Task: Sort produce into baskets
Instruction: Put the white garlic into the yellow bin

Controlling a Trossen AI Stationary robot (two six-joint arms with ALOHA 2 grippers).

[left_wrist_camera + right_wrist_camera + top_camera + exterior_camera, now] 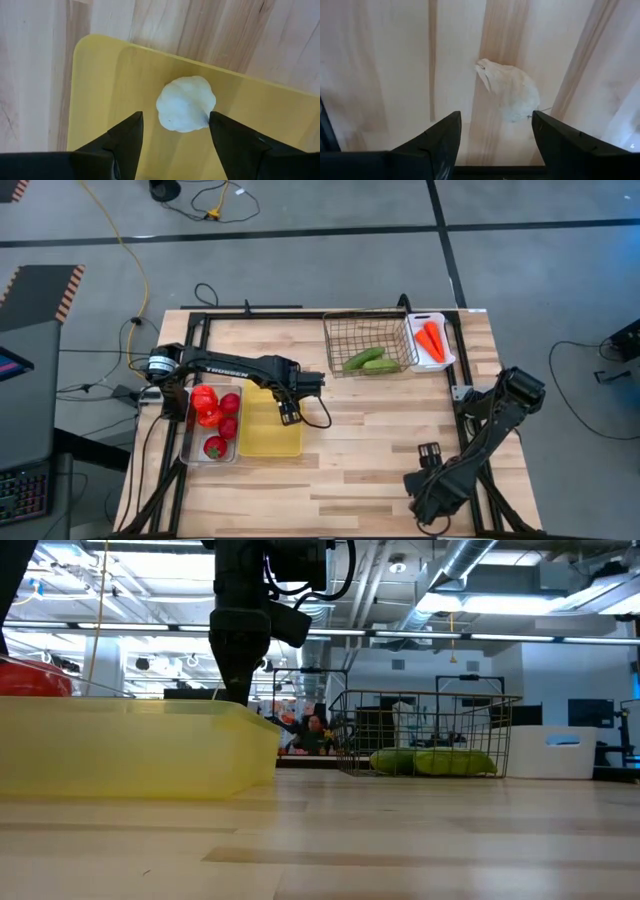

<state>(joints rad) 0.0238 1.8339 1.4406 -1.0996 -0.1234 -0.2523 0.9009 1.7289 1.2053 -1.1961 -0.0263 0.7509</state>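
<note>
The garlic (186, 104) lies in the yellow tray (268, 438) at the surface's nine o'clock, between the open left pincer's (175, 131) fingers; placing looks done, so retreat comes next. The right pincer (495, 131), open, hovers at five o'clock over another garlic bulb on the wood.

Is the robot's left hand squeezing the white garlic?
No, the open left gripper hangs above the garlic, which lies in the yellow tray.
</note>
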